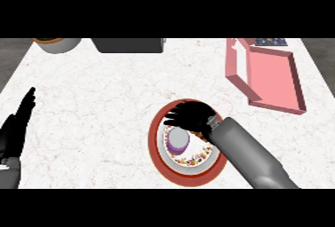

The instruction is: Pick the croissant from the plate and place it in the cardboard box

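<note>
No readable text, labels or numbers anywhere. Plate (171,166) rim has a floral pattern only. Nothing legible on the pink box (271,80).

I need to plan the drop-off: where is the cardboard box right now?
In the head view the pink cardboard box lies open at the counter's upper right, up and to the right of the red-rimmed plate that the right hand covers.

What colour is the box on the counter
Pink; the box shows in the head view, upper right.

A single head view looked steeply down on the marble counter (98,111), forearms entering from the near edge.
</note>
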`<state>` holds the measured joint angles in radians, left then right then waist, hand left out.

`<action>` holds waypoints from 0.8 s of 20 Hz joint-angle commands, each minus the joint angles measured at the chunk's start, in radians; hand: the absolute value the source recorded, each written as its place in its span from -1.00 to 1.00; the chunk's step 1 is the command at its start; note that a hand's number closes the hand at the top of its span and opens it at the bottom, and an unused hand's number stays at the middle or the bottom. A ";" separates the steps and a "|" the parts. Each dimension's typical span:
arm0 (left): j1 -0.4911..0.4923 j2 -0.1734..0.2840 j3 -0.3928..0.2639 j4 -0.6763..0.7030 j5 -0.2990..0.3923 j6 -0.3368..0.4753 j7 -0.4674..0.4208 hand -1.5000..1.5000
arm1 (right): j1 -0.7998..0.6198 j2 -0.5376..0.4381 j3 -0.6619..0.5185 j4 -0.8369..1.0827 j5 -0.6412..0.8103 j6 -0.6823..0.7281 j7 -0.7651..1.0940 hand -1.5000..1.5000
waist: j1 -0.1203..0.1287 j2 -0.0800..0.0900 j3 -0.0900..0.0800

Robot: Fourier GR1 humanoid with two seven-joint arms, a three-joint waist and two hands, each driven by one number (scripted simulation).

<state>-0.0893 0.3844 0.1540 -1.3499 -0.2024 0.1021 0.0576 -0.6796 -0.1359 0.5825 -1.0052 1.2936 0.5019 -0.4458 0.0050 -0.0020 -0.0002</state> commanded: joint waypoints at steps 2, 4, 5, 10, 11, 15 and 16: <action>0.006 0.005 0.032 0.040 0.006 -0.026 -0.055 0.00 | 0.002 0.075 -0.041 0.105 0.063 -0.098 0.033 1.00 | 0.002 0.003 0.000; 0.028 -0.017 0.005 -0.012 -0.017 0.004 -0.011 0.00 | 0.074 0.054 -0.004 0.059 0.080 -0.270 0.010 1.00 | 0.003 0.002 0.001; -0.008 -0.013 0.010 -0.003 -0.012 -0.004 -0.004 0.00 | 0.007 0.033 -0.057 0.145 0.070 -0.326 -0.048 1.00 | 0.007 0.005 0.001; -0.031 -0.027 0.008 -0.008 -0.021 -0.006 0.040 0.00 | -0.037 0.110 -0.088 0.166 0.101 -0.394 -0.022 1.00 | 0.002 0.003 0.000; 0.002 -0.047 -0.009 -0.024 -0.053 0.029 0.032 0.00 | -0.027 0.117 -0.081 0.196 0.121 -0.459 -0.020 1.00 | 0.005 0.004 0.001; 0.003 -0.029 0.012 -0.007 -0.046 0.028 0.017 0.00 | -0.004 -0.192 -0.285 0.165 -0.031 -0.544 -0.230 1.00 | -0.019 0.010 0.003; 0.007 -0.029 0.024 -0.012 -0.027 0.020 0.007 0.00 | -0.026 -0.275 -0.357 0.188 -0.089 -0.516 -0.291 1.00 | -0.029 0.017 0.005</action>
<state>-0.0977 0.3605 0.1676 -1.3616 -0.2322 0.1109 0.0803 -0.7058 -0.2021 0.3886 -0.8431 1.3203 0.0438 -0.5907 -0.0038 0.0019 -0.0007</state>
